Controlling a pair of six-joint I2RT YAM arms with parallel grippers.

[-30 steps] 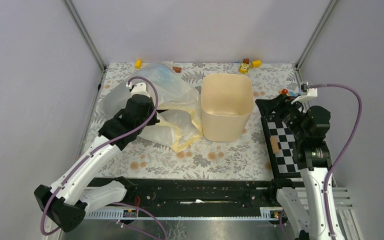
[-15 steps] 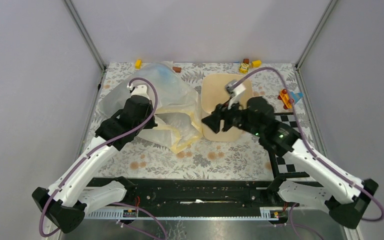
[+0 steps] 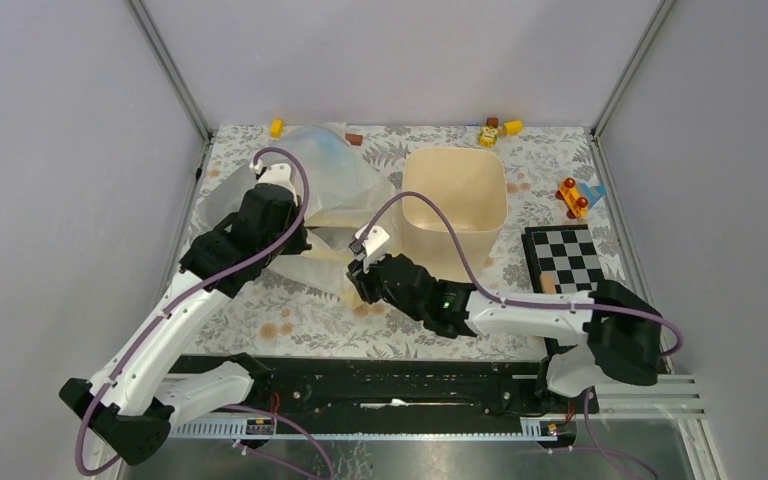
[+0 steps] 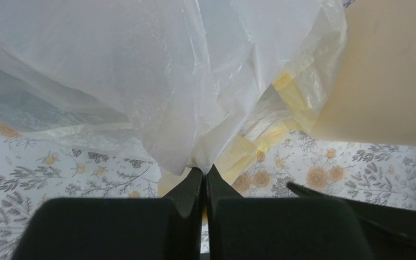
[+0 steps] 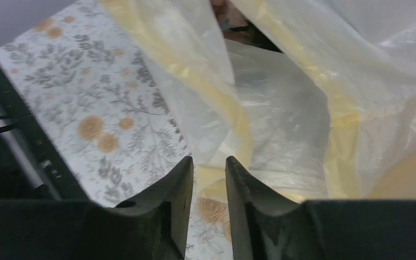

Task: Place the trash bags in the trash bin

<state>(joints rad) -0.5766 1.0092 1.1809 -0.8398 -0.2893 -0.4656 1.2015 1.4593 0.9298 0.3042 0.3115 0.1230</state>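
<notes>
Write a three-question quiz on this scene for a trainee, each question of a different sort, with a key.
1. True or false: the left gripper is shut on a bag.
2. Choose one: in the top view, the bags lie (A) left of the bin, (B) inside it, (C) right of it.
3. Fill the blank: the right gripper is ____ (open or shut).

Key: 1 true; 2 A; 3 open.
</notes>
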